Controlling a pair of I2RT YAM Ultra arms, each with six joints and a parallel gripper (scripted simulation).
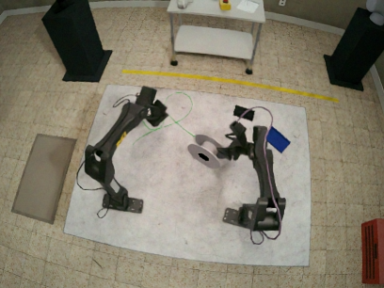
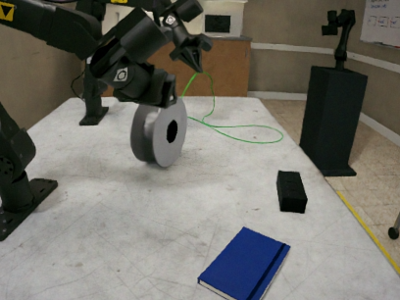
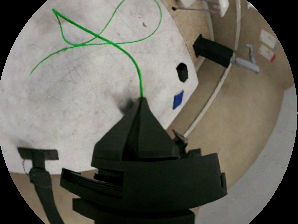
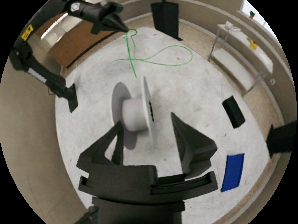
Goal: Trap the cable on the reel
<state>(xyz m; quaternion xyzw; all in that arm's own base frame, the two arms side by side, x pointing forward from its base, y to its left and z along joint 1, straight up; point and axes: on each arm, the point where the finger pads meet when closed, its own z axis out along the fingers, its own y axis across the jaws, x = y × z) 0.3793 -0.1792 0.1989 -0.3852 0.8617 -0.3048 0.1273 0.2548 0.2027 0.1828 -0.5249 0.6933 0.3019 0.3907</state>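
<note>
The grey reel stands on its rims on the white mat, near the middle. The green cable lies in loops on the mat behind the reel. One end rises to my left gripper, which is shut on it and holds it above the mat. My right gripper is open, with its fingers on either side of the reel's near flange and not closed on it.
A blue notebook and a black block lie on the mat on the right arm's side. Black pedestals and a white cart stand off the mat.
</note>
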